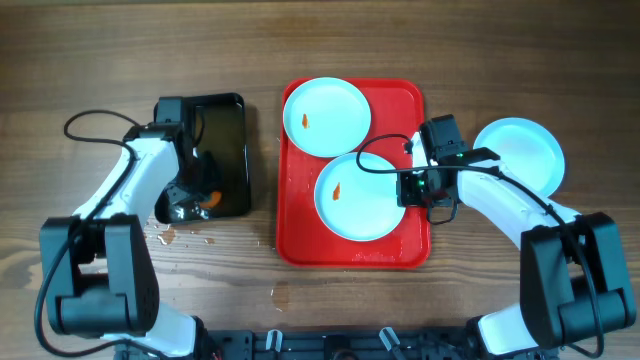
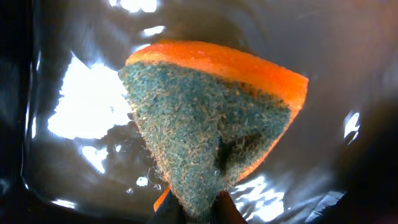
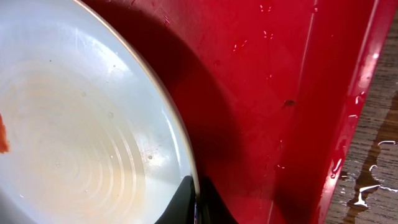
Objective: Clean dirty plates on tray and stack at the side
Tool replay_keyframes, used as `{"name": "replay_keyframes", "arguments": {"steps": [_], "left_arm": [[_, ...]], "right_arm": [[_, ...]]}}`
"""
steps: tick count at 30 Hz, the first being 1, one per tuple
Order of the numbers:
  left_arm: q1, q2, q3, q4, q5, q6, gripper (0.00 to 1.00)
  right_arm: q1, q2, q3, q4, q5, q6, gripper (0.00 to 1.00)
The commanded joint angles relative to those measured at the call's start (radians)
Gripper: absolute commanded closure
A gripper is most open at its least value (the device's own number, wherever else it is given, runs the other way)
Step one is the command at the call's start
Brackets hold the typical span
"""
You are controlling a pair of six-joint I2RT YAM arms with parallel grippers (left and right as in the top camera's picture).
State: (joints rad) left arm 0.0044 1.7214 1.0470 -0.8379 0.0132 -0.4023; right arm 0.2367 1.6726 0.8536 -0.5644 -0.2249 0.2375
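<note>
Plates sit in two places. Two of them rest on the red tray (image 1: 400, 95) at the middle of the table (image 1: 300, 40). The far plate (image 1: 327, 117) fills the tray's back left corner and has a small orange smear (image 1: 305, 123) left of its centre. The near plate (image 1: 360, 205) lies just in front of it, toward the tray's right side, and overlaps its edge. It has its own orange smear (image 1: 337, 190). The third plate (image 1: 520, 150) lies off the tray on bare wood to the right, its face an even pale blue-white.

The right gripper (image 3: 198, 202) is at the near plate's right rim. In the wrist view its two dark fingertips are closed onto the rim, one on each side. Wet red tray floor lies beyond, and water droplets (image 3: 367, 193) sit on the wood past the tray's edge.

The left gripper (image 2: 193, 211) is well apart, down in the black tray of water (image 1: 228, 120) left of the red tray. Its fingers are clamped on the narrow end of a sponge (image 2: 217, 118). The sponge's green scouring face is turned to the camera, with its orange body behind, above glossy dark water. More drops speckle the table in front of the black tray.
</note>
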Motion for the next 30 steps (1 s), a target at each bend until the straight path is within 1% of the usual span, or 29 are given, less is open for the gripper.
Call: {"name": "replay_keyframes", "arguments": {"steps": [1, 2, 3, 5, 6, 7, 9, 10, 11, 13, 16, 18, 19, 20, 21, 23, 24, 25, 27, 28, 30], "left_arm": [[-0.06, -0.046, 0.018, 0.019, -0.049, 0.006, 0.47], [-0.071, -0.043, 0.003, 0.035, -0.08, 0.006, 0.37], [-0.077, -0.039, -0.007, 0.044, -0.105, 0.005, 0.34], [-0.078, -0.031, -0.041, 0.087, -0.144, 0.005, 0.36], [-0.079, -0.031, -0.081, 0.146, -0.146, 0.005, 0.41], [-0.079, -0.027, -0.108, 0.192, -0.145, 0.005, 0.43], [-0.079, -0.018, -0.152, 0.278, -0.102, 0.005, 0.57], [-0.079, -0.014, -0.179, 0.331, -0.038, 0.006, 0.83], [-0.079, -0.014, -0.181, 0.329, -0.036, 0.006, 0.96], [-0.075, -0.028, -0.166, 0.298, -0.04, 0.012, 0.96], [-0.073, -0.097, -0.064, 0.148, -0.04, 0.078, 0.96], [-0.075, -0.111, -0.062, 0.128, -0.052, 0.082, 0.79], [-0.074, -0.103, -0.068, 0.13, -0.069, 0.081, 0.78], [-0.074, -0.093, -0.075, 0.143, -0.083, 0.081, 0.66], [-0.074, -0.081, -0.089, 0.163, -0.082, 0.082, 0.61], [-0.074, -0.044, -0.124, 0.217, -0.082, 0.081, 0.64], [-0.074, -0.018, -0.151, 0.253, -0.082, 0.081, 0.73], [-0.075, -0.005, -0.159, 0.261, -0.081, 0.081, 0.81], [-0.075, 0.021, -0.164, 0.262, -0.078, 0.082, 0.96], [-0.075, 0.021, -0.163, 0.254, -0.077, 0.082, 0.96], [-0.074, -0.012, -0.114, 0.182, -0.078, 0.116, 0.96]], "right_arm": [[0.002, 0.02, -0.011, -0.018, 0.014, 0.001, 0.96], [0.002, 0.02, -0.011, -0.021, 0.014, 0.001, 0.96], [0.002, 0.02, -0.011, -0.021, 0.014, 0.001, 0.96], [0.002, 0.02, -0.011, -0.024, 0.014, 0.001, 0.96], [0.002, 0.02, -0.011, -0.025, 0.014, 0.002, 0.96], [0.002, 0.02, -0.011, -0.025, 0.014, 0.001, 0.96], [0.002, 0.02, -0.011, -0.025, 0.014, 0.002, 0.96], [0.002, 0.02, -0.011, -0.024, 0.013, 0.002, 0.96], [0.002, 0.02, -0.011, -0.024, 0.013, 0.002, 0.96], [0.002, 0.02, -0.011, -0.025, 0.013, 0.002, 0.96], [0.002, 0.02, -0.011, -0.026, 0.013, 0.002, 0.96], [0.002, 0.02, -0.011, -0.027, 0.013, 0.002, 0.96], [0.002, 0.02, -0.011, -0.029, 0.013, 0.002, 0.96], [0.002, 0.02, -0.011, -0.031, 0.013, 0.002, 0.96], [0.002, 0.02, -0.011, -0.032, 0.013, 0.002, 0.96], [0.002, 0.02, -0.011, -0.037, 0.013, 0.002, 0.96], [0.002, 0.02, -0.011, -0.039, 0.013, 0.002, 0.96], [0.002, 0.02, -0.011, -0.04, 0.013, 0.002, 0.96], [0.002, 0.02, -0.011, -0.039, 0.013, 0.002, 0.96], [0.002, 0.02, -0.011, -0.039, 0.013, 0.002, 0.96], [0.002, 0.02, -0.011, -0.039, 0.013, 0.001, 0.95]]}}
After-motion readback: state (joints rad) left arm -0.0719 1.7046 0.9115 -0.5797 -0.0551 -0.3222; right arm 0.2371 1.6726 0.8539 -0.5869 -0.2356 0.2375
